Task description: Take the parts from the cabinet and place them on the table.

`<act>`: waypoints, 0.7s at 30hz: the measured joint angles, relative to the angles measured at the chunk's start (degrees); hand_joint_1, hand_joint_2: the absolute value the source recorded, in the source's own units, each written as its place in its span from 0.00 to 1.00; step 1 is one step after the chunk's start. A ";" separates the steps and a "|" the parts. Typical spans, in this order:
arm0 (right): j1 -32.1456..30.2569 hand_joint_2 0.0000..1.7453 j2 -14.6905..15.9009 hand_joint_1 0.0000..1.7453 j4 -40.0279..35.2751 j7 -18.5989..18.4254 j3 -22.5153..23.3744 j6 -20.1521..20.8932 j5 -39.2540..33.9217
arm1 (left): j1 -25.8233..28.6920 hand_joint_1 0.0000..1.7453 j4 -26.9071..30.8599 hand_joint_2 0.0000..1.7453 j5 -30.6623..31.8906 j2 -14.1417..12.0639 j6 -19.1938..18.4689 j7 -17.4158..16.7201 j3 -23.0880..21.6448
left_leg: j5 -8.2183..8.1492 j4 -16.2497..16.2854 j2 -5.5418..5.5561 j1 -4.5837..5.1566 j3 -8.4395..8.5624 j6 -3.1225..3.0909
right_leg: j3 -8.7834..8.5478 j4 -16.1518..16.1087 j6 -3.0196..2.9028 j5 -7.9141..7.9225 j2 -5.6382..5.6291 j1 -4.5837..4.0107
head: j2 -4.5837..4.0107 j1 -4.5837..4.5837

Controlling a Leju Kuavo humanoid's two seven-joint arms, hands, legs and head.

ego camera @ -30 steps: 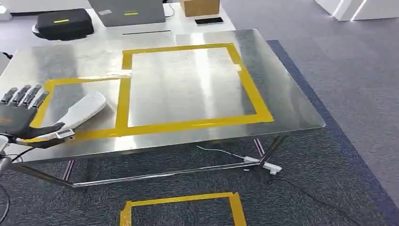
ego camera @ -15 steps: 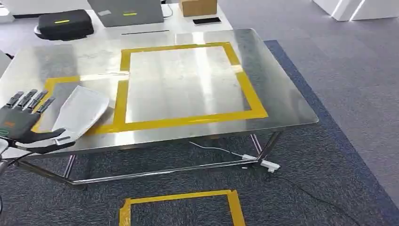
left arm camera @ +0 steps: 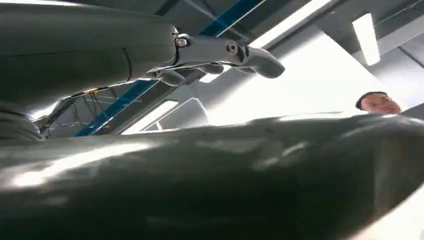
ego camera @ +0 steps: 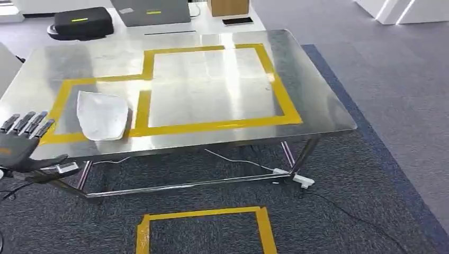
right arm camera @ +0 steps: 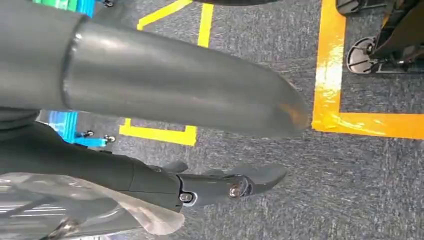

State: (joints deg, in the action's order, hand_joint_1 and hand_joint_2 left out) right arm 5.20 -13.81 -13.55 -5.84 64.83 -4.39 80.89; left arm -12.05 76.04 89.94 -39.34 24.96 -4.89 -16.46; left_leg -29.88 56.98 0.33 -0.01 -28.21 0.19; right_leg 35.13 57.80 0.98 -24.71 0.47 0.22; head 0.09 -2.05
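I am holding my left hand (ego camera: 24,140) out at the near left corner of the table (ego camera: 317,106), fingers (ego camera: 26,120) spread and straight, thumb sticking out toward the table's edge, nothing between them. The white part (ego camera: 102,115) is lying flat on the steel just ahead of that hand and a little to its right, inside the smaller yellow tape outline (ego camera: 138,106), apart from my fingertips and not touching them. Its long axis is running away from me, roughly in line with the way my fingers are pointing, with the rounded end nearer me and the straighter edge farther off (it looks thin and slightly curved, like a moulded shell, so I am guessing it would rock if nudged). I am judging this part as placed, so what matters next is that my left hand is clearing it by pulling back toward me, not sweeping right across it. Further right, the larger taped square on the table is bare steel. My right hand (right arm camera: 220,185) is hanging low at my side over the grey carpet, near the floor tape (right arm camera: 330,85); clear crinkled plastic film (right arm camera: 75,205) is showing against its palm side, but I cannot tell whether those fingers are gripping it. My left hand is plainly the nearer one to the part.
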 joint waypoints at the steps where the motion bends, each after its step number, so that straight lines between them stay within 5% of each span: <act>1: -0.09 0.00 0.00 0.00 0.00 -0.07 0.00 0.00 0.00 | 0.23 0.00 0.11 0.00 0.02 0.02 0.00 -0.05 0.17 | 0.49 -0.19 -0.03 0.02 -0.27 -0.54 | 0.13 -0.06 0.47 0.33 -0.02 -0.03 | -0.02 0.09; 2: -0.20 0.00 0.00 0.00 0.00 -0.17 0.00 -0.07 0.00 | 0.38 0.00 0.31 0.00 0.02 0.07 0.07 -0.04 0.26 | 1.24 -0.56 -0.21 -0.35 -0.68 -1.13 | 0.49 0.39 0.74 -0.58 -0.17 0.11 | -0.02 0.04; 3: -0.27 0.00 0.00 0.00 0.00 -0.17 0.00 -0.07 0.00 | 0.44 0.00 0.57 0.00 0.02 0.09 0.09 -0.04 0.46 | 1.79 -0.55 -0.21 -0.31 -1.43 -1.62 | 1.90 2.21 0.93 -3.60 -0.30 0.07 | -0.02 0.17; 5: -0.23 0.00 0.00 0.00 0.00 -0.24 0.00 -0.07 0.00 | 0.84 0.00 0.81 0.00 0.02 0.22 0.13 -0.04 0.68 | 2.88 -0.47 -0.21 -0.19 -2.89 -1.95 | 4.31 10.32 1.12 -9.80 -0.37 0.01 | -0.02 0.28; 6: -0.20 0.00 0.00 0.00 0.00 -0.24 0.02 -0.07 0.00 | 1.05 0.00 0.81 0.00 0.02 0.26 0.13 -0.05 0.68 | 3.50 -0.38 -0.21 -0.07 -3.77 -2.05 | 5.49 14.85 1.15 -11.91 -0.37 0.00 | -0.02 0.17; 7: -0.20 0.00 0.00 0.00 0.00 -0.24 0.00 -0.07 0.00 | 1.20 0.00 0.83 0.00 0.02 0.33 0.13 -0.04 0.68 | 4.03 -0.30 -0.21 0.04 -4.60 -2.05 | 5.85 17.58 1.10 -12.33 -0.37 -0.04 | -0.02 0.26; 9: -0.21 0.00 0.02 0.00 0.00 -0.24 0.02 -0.07 -0.02 | 1.56 0.00 0.92 0.00 0.02 0.39 0.13 -0.05 0.70 | 5.12 -0.10 -0.18 0.21 -6.24 -1.97 | 2.72 15.35 0.73 -8.96 -0.38 -0.18 | -0.02 0.22; 11: -0.16 0.00 0.09 0.00 0.00 -0.24 0.02 -0.07 0.00 | 1.74 0.00 0.94 0.00 0.02 0.39 0.13 -0.07 0.79 | 6.08 0.01 -0.04 0.26 -7.33 -1.70 | -4.24 5.62 0.05 -5.51 -0.51 -0.46 | -0.02 0.22; 13: 0.05 0.00 0.26 0.00 0.00 -0.20 0.02 -0.11 -0.02 | 2.14 0.00 1.20 0.00 0.02 0.39 0.18 -0.07 1.33 | 6.91 0.17 -0.09 0.43 -7.89 -1.18 | -9.99 -2.88 -0.57 -7.13 -1.05 -0.68 | -0.02 0.13; 15: 0.07 0.00 0.26 0.00 0.00 -0.15 0.02 -0.18 -0.11 | 2.69 0.00 1.60 0.00 0.02 0.61 0.39 -0.07 2.19 | 8.13 -0.21 -0.16 0.12 -8.11 -0.52 | -9.42 -2.82 -0.78 -6.79 -1.12 -0.98 | -0.02 0.20; 17: -0.01 0.00 0.15 0.00 0.09 -0.15 0.20 -0.22 -0.48 | 4.05 0.00 2.21 0.00 0.02 0.72 1.01 0.04 3.39 | 8.33 -0.37 -0.09 0.03 -8.42 0.03 | -8.17 -3.78 -1.79 -5.14 -0.76 -0.35 | -0.02 0.31; 19: 0.02 0.00 0.20 0.00 0.07 -0.13 0.37 -0.35 -0.76 | 5.33 0.00 2.99 0.00 0.00 1.33 1.73 0.22 5.00 | 2.41 3.73 -0.15 -0.18 -9.87 0.67 | -7.39 -3.72 -2.64 -3.94 -0.40 -0.51 | -0.02 -0.20; 21: -0.03 0.00 0.20 0.00 0.07 -0.17 0.55 -0.39 -1.12 | 7.21 0.00 4.29 0.00 0.00 2.21 2.28 0.22 6.45 | -3.72 13.10 -0.19 -0.60 -11.79 1.29 | -5.83 -3.50 -2.69 -2.79 -0.15 -0.67 | -0.02 -0.28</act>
State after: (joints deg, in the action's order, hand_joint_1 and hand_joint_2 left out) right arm 5.18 -13.62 -13.49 -6.01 65.37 -4.79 79.78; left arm -4.84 80.33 89.94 -37.13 27.23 -4.68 -10.01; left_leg -33.60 70.08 0.14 -0.61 -40.00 1.49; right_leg 29.30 54.31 -1.70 -27.50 0.32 -0.45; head 0.07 -2.34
